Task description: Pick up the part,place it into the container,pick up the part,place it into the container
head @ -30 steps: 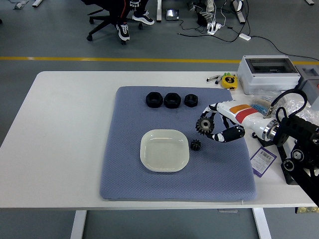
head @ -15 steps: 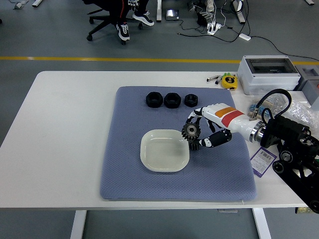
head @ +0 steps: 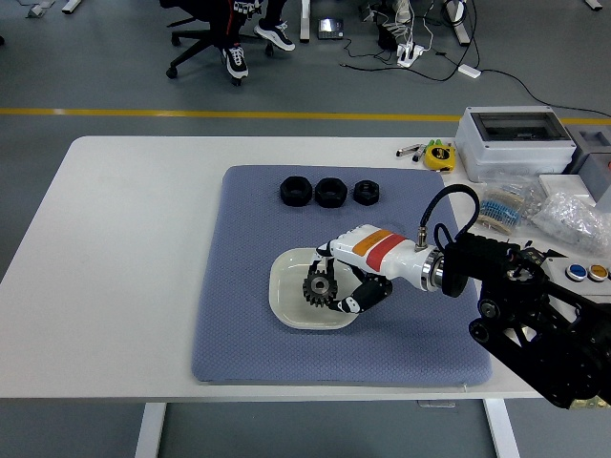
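— See the right hand [head: 336, 282]? White shell with an orange and red band, black-jointed fingers curled around that dark toothed gear [head: 320, 288].

— Yes, it grips the gear firmly, right over the white dish [head: 286, 277]. That dish is a rounded square, glossy, shallow, like glazed ceramic or plastic; I can't tell which.

— Is the gear touching the bottom of the dish?

— Can't tell from here. It sits within the dish's outline, tilted, teeth facing us.

— The dish rests on the blue-grey mat [head: 239, 286], which has a fine dimpled texture, soft-looking, spread over the smooth white table [head: 124, 219].

— At the far edge of the mat there's a row of three black nuts [head: 327, 192], chunky, matte, faceted like hexagons.

— The other small gear?

— I can't see it; the hand may cover it.

— Beyond the mat, a grey plastic box [head: 511, 141] with a clear lid, and crinkly transparent bags [head: 563, 210] of small parts just beside the black arm.
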### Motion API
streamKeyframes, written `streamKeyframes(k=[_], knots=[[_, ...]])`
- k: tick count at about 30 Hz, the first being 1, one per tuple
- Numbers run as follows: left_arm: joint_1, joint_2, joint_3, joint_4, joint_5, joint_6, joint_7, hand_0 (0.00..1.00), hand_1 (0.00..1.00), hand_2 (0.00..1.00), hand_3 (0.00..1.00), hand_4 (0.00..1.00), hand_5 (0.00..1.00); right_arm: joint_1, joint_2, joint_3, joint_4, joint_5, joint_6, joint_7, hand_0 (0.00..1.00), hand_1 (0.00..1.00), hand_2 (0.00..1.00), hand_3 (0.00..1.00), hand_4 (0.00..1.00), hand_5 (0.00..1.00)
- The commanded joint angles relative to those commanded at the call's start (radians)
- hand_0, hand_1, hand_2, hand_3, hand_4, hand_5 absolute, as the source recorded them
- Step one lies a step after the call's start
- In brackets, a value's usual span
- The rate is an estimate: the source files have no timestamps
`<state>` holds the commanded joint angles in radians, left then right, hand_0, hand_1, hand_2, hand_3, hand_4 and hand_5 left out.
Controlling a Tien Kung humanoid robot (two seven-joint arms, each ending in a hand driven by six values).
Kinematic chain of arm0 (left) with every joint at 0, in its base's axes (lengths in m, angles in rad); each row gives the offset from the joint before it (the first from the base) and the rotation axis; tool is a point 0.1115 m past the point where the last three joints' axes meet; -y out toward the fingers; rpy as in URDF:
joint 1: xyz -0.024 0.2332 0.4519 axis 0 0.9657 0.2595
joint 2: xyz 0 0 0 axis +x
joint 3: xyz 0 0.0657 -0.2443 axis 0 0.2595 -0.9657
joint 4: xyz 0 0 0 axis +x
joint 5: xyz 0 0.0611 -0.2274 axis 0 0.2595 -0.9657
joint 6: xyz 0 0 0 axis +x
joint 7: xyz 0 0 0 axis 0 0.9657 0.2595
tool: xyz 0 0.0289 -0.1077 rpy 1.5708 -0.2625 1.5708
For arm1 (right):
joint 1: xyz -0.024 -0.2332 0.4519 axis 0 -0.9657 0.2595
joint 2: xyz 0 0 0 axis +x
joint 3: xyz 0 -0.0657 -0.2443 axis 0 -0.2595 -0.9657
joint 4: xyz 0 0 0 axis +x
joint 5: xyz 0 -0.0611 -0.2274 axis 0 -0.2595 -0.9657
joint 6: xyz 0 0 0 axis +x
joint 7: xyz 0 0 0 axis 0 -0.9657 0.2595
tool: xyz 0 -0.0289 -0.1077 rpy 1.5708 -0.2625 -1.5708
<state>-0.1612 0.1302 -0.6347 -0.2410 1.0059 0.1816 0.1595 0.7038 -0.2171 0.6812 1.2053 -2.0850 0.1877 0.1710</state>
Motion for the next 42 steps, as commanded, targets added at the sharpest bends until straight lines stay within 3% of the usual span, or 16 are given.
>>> streamKeyframes(k=[1,6,7,19,20,25,26,31,32,42], knots=[[0.001,0.0,-0.001,0.0,0.001,0.0,0.0,0.68,0.646,0.629,0.55,0.605,0.57,0.003,0.003,-0.004,-0.006,-0.005,-0.002,0.001,0.263,0.391,0.707,0.967,0.998,0.437],[0.006,0.0,-0.007,0.0,0.01,-0.002,0.003,0.68,0.646,0.629,0.55,0.605,0.57,0.01,0.015,-0.012,-0.028,-0.008,-0.027,0.004,0.263,0.391,0.707,0.967,0.998,0.437],[0.006,0.0,-0.007,0.0,0.01,-0.002,0.003,0.679,0.648,0.631,0.549,0.605,0.57,0.011,0.016,-0.012,-0.029,-0.008,-0.029,0.004,0.285,0.42,0.798,0.998,0.998,0.448],[0.01,0.002,-0.015,0.0,0.022,-0.004,0.005,0.68,0.645,0.631,0.549,0.605,0.57,-0.008,-0.012,0.095,-0.026,0.002,-0.058,0.01,0.289,0.425,0.799,0.998,0.998,0.462],[0.009,0.002,-0.015,0.0,0.022,-0.004,0.005,0.679,0.645,0.63,0.549,0.605,0.57,-0.009,-0.02,0.11,-0.035,-0.003,-0.059,0.014,0.272,0.393,0.717,0.852,0.998,0.416],[0.004,0.003,-0.011,0.001,0.017,-0.004,0.003,0.679,0.645,0.63,0.549,0.605,0.57,-0.01,-0.045,0.127,-0.091,-0.011,-0.058,0.022,0.272,0.393,0.717,0.852,0.998,0.416],[0.004,0.003,-0.011,0.001,0.017,-0.004,0.003,0.679,0.644,0.629,0.549,0.605,0.57,-0.009,-0.045,0.122,-0.104,-0.004,-0.057,0.021,0.244,0.355,0.656,0.669,0.936,0.353],[0.001,-0.001,-0.009,0.0,0.017,-0.005,0.004,0.679,0.644,0.629,0.549,0.605,0.57,-0.011,-0.033,0.099,-0.171,0.016,-0.056,0.019,0.244,0.355,0.656,0.669,0.936,0.353],[0.0,-0.002,-0.007,0.0,0.015,-0.005,0.003,0.679,0.654,0.63,0.55,0.604,0.569,-0.011,-0.031,0.096,-0.179,0.018,-0.058,0.02,0.238,0.349,0.591,0.605,0.86,0.325],[0.003,-0.006,-0.007,0.0,0.009,-0.005,0.002,0.68,0.655,0.63,0.549,0.604,0.57,-0.009,-0.013,0.077,-0.251,0.041,-0.089,0.027,0.228,0.339,0.559,0.584,0.83,0.319]])
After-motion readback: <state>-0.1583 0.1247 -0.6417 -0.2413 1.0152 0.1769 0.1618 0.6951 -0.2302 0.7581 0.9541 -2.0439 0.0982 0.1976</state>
